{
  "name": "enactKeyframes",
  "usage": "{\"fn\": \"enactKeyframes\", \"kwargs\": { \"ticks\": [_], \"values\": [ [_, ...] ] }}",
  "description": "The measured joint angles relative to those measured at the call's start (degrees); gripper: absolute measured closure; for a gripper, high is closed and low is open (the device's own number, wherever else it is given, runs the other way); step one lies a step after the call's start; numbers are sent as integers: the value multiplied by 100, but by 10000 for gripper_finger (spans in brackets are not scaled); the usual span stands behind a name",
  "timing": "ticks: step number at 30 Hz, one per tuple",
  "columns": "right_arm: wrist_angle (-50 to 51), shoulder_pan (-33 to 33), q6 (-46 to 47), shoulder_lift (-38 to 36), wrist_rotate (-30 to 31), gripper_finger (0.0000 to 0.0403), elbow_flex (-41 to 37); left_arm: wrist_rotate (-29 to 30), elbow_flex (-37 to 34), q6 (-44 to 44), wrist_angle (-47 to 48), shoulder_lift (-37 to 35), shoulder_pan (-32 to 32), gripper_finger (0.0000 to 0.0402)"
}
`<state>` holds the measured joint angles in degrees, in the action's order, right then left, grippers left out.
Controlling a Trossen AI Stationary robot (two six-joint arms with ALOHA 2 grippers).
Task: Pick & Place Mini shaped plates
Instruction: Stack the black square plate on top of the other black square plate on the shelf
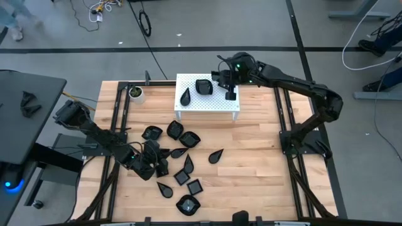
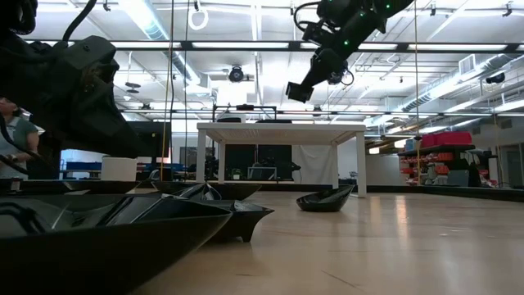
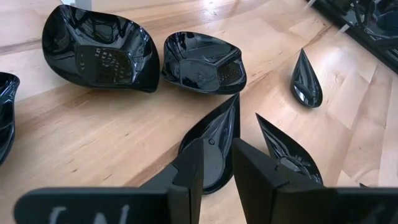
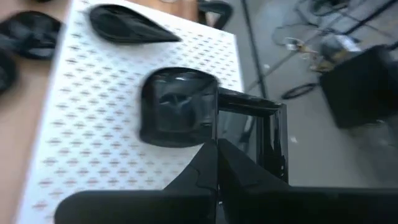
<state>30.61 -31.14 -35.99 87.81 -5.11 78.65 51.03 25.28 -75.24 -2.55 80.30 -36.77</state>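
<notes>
One camera hangs above me and looks straight down, taking in the whole wooden table (image 1: 251,157), both my arms and the grey floor around it. Another sits at table-top height among the near black plates (image 2: 123,225), facing level across the wood into the room behind. The camera on my left wrist looks close past my left gripper (image 3: 216,163) onto a teardrop plate (image 3: 214,146). My right wrist camera peers down past my right gripper (image 4: 216,149) at the white perforated stand (image 4: 87,124), which the overhead and table-level views share.
</notes>
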Motion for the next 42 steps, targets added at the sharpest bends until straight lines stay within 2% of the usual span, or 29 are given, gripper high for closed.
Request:
{"fn": "enactKeyframes", "kwargs": {
  "ticks": [4,10,18,24,42],
  "values": [
    [49,-4,124,0,-154,398,0,0,0,2,0,0,0,314],
    [329,-20,1219,0,384,398,0,0,0,1,2,0,0,314],
    [645,-42,1908,67,513,398,0,15,0,0,0,0,0,314],
    [659,-44,1920,300,1209,398,-2,34,0,0,-10,0,0,314],
    [650,-30,2013,487,1218,398,-7,22,0,-2,-24,0,0,314]
  ]
}}
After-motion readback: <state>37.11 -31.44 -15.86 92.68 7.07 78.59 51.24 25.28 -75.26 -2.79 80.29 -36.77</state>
